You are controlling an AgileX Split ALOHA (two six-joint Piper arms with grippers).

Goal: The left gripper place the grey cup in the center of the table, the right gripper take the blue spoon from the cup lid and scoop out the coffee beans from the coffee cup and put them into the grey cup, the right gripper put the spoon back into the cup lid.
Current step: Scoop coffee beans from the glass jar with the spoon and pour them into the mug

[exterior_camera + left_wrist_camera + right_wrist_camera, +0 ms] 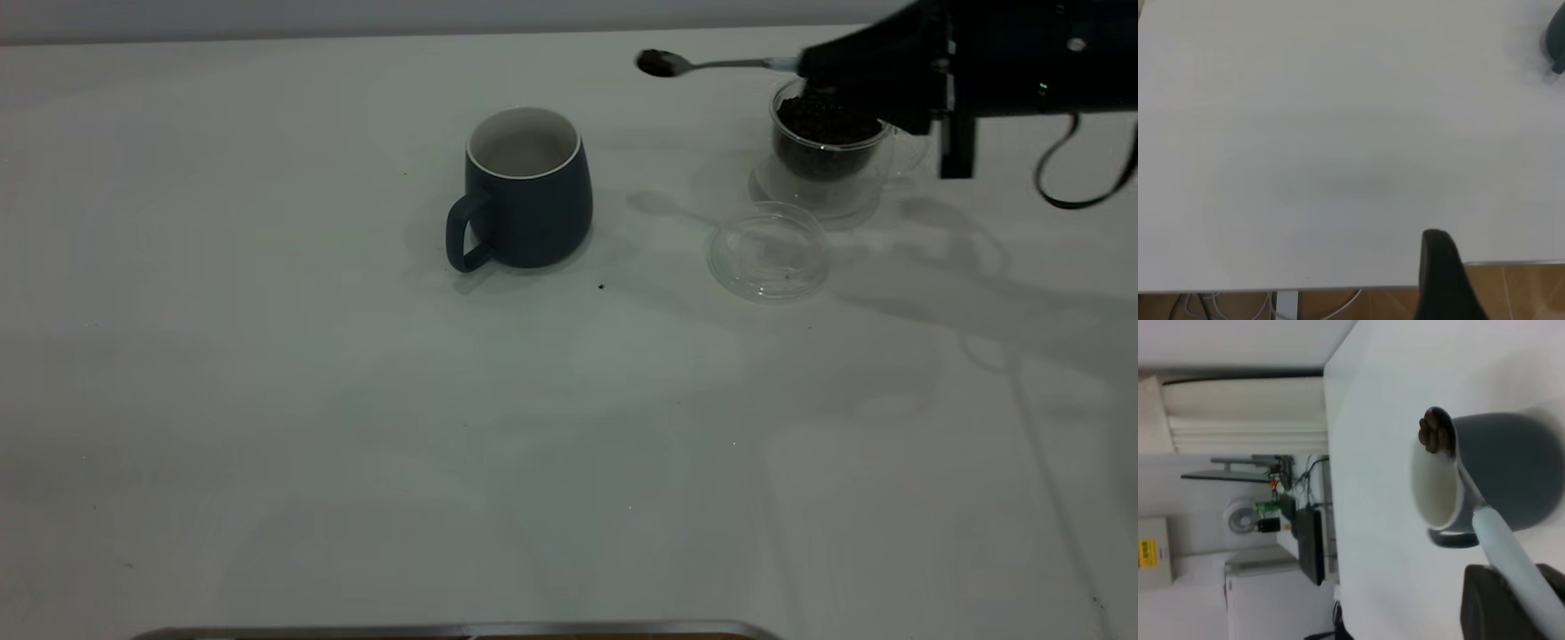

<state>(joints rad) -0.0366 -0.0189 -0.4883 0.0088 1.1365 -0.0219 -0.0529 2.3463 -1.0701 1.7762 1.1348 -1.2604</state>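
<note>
The right gripper point(813, 67) is clamped on the spoon point(711, 64) by its handle, beans point(1435, 431) heaped in the bowl, above the table point(356, 427) between the glass cup point(827, 147) and the mug point(524, 187); this looks like the carry step; next, the bowl must reach over the mug's mouth and tip; the lid point(769, 251) lies empty; the left gripper point(1441, 280), parked away from the work, is open.

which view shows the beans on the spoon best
The right wrist view: the beans sit heaped in the spoon bowl, close up. The exterior view shows only a dark lump on the spoon far off. The left wrist view shows none of it.
</note>
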